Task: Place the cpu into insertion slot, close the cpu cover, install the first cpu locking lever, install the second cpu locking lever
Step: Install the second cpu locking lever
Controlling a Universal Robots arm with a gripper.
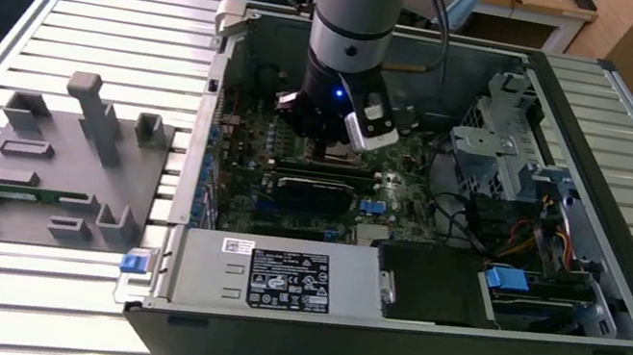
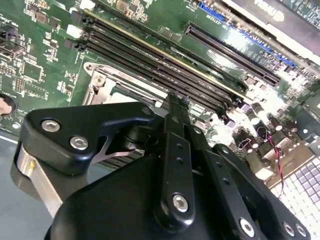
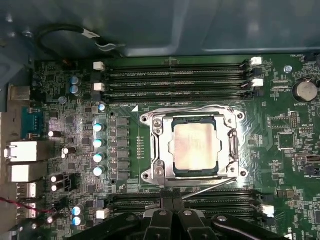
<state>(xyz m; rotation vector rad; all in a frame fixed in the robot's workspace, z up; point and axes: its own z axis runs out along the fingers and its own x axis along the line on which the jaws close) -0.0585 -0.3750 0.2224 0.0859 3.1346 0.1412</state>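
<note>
In the first wrist view the cpu (image 3: 195, 146) is seen seated flat in the insertion slot (image 3: 233, 145), its silver-grey top showing through the square window of the cpu cover (image 3: 161, 150), which is laid down over the socket. A thin lever wire (image 3: 210, 189) is seen running at a slant along the socket edge nearest the gripper, and another (image 3: 185, 110) lies along the far edge. The gripper (image 3: 172, 206) is placed just beside that near edge, over the long black memory slots (image 3: 225, 202), with its fingertips drawn close together and nothing seen pinched between them. In the second wrist view the fingers (image 2: 174, 125) are seen brought together just beside a corner of the socket frame (image 2: 100, 85). In the exterior view the arm (image 1: 352, 18) is lowered into the open computer case (image 1: 605, 316), and the gripper (image 1: 329, 146) is held low over the motherboard (image 1: 243, 165). A grey fixture block (image 1: 58, 166) rests on the slatted table (image 1: 4, 25), well apart towards the exterior view's left.
</note>
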